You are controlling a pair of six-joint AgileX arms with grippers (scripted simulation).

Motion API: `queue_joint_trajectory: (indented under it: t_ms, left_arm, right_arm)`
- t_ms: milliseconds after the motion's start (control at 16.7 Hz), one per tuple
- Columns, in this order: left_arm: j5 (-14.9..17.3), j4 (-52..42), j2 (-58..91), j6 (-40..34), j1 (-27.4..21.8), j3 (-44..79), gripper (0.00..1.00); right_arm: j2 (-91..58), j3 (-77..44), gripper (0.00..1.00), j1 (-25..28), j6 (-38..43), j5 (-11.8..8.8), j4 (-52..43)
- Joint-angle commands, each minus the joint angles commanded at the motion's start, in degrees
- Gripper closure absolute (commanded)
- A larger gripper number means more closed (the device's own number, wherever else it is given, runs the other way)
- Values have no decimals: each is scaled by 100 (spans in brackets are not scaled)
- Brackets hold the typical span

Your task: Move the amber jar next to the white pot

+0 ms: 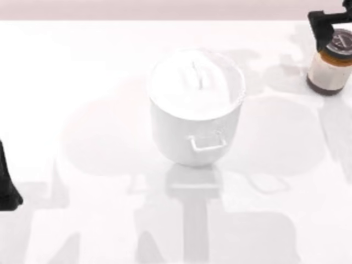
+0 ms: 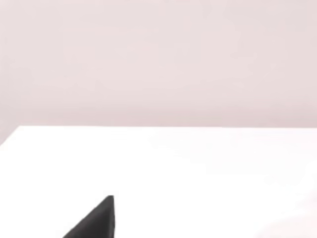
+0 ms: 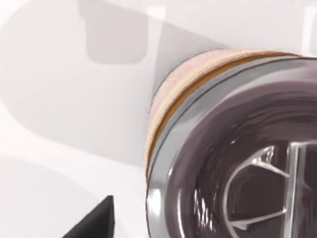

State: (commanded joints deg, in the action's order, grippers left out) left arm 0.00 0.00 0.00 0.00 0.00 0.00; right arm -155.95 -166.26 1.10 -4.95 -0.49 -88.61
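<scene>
Jaws unreadable: right gripper (image 1: 331, 28), half cut off, over the amber jar (image 1: 330, 63), far from the white pot (image 1: 195, 115).

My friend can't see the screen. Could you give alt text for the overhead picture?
A large white pot with a lid stands mid-table, its loop handle facing the viewer. A small amber jar stands far off at the back right, apart from the pot, with the right pincer just above its dark lid. The left arm sits at the left edge.
</scene>
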Motion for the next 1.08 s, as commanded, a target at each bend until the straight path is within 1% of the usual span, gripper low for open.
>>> queue_joint_trajectory:
  t_ms: [180,600,900,1080]
  left_arm:
    - [0,0,0,0,0,0,0]
    - [0,0,0,0,0,0,0]
    - [0,0,0,0,0,0,0]
    - [0,0,0,0,0,0,0]
  right_arm:
    - [-83,-73,0,-25,-6,2,-6]
    - [-1065,-1151,0,7,10,20,-113]
    - [-1169,-1266,0,9,12,22,-124]
    - [-1169,-1266,23,9,12,22,-124]
